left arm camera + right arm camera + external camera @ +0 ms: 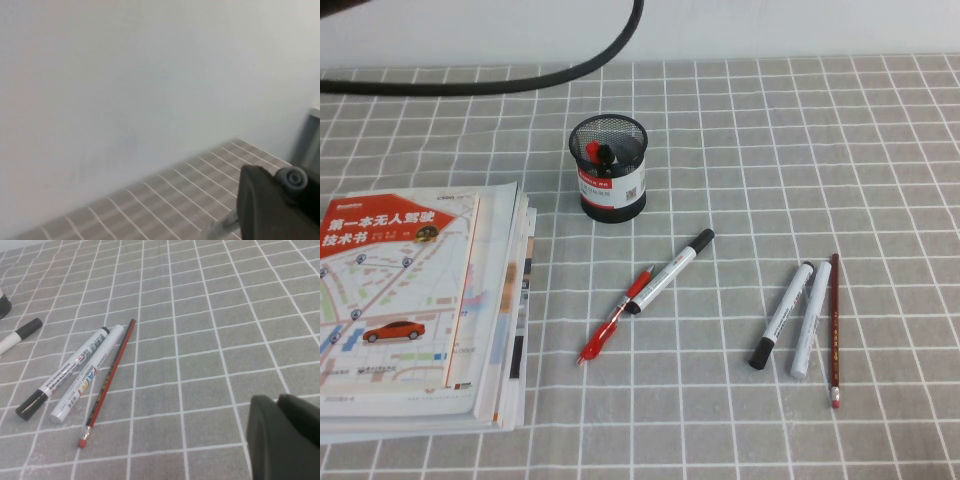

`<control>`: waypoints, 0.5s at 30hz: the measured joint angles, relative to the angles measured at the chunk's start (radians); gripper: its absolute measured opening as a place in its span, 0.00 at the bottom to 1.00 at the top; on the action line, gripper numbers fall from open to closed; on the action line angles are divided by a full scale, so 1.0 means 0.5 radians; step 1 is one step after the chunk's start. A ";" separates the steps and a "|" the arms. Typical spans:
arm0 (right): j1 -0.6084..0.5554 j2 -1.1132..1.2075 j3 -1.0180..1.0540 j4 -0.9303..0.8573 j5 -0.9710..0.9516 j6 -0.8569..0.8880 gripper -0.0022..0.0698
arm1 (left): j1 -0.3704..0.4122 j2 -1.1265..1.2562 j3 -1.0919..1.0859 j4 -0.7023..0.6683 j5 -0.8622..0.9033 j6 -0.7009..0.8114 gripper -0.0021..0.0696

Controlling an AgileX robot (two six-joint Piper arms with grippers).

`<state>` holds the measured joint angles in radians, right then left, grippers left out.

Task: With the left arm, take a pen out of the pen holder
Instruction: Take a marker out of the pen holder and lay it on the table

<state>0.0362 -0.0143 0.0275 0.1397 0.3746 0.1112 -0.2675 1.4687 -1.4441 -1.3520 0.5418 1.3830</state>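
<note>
Grey gridded counter (880, 150); magazines (410, 300) at left; holder (608, 167) upright at back, pens (603, 152) inside. The left end effector (272, 207) faces wall (125, 75), right end effector (285, 437) low over counter near pencil (107, 380): open or closed, I cannot tell.

The black, matte-bodied left gripper (277, 207) is visible only as fingers holding a pen in the left wrist view. It is held raised, with the wrist roughly level. The black right gripper (285, 440) likewise shows only its fingertips and is held low, pitched downward.
</note>
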 joint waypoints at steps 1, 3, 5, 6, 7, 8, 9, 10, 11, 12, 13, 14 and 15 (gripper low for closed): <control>0.000 0.000 0.000 0.000 0.000 0.000 0.01 | 0.000 -0.040 0.000 0.161 0.104 -0.212 0.10; 0.000 0.000 0.000 0.000 0.000 0.000 0.01 | 0.000 -0.086 0.000 0.395 0.293 -0.508 0.10; 0.000 0.000 0.000 0.000 0.000 0.000 0.01 | 0.000 -0.110 0.000 0.627 0.537 -0.809 0.10; 0.000 0.000 0.000 0.000 0.000 0.000 0.01 | 0.000 -0.110 0.000 0.722 0.647 -0.908 0.10; 0.000 0.000 0.000 0.000 0.000 0.000 0.01 | 0.000 -0.110 0.000 0.804 0.747 -0.989 0.10; 0.000 0.000 0.000 0.000 0.000 0.000 0.01 | -0.004 -0.110 0.000 0.859 0.832 -1.042 0.10; 0.000 0.000 0.000 0.000 0.000 0.000 0.01 | -0.009 -0.106 0.000 0.916 0.882 -1.091 0.10; 0.000 0.000 0.000 0.000 0.000 0.000 0.01 | -0.021 -0.101 0.000 0.945 0.913 -1.134 0.10; 0.000 0.000 0.000 0.000 0.000 0.000 0.01 | -0.050 -0.091 0.000 1.001 0.964 -1.184 0.10; 0.000 0.000 0.000 0.000 0.000 0.000 0.01 | -0.096 -0.080 0.000 1.039 0.990 -1.220 0.10; 0.000 0.000 0.000 0.000 0.000 0.000 0.01 | -0.134 -0.070 0.000 1.065 0.997 -1.238 0.10; 0.000 0.000 0.000 0.000 0.000 0.000 0.01 | -0.190 -0.055 0.000 1.098 1.011 -1.265 0.10; 0.000 0.000 0.000 0.000 0.000 0.000 0.01 | -0.253 -0.030 0.000 1.124 1.010 -1.286 0.10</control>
<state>0.0362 -0.0143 0.0275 0.1397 0.3746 0.1112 -0.3940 1.4535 -1.4441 -0.7900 1.0469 0.7399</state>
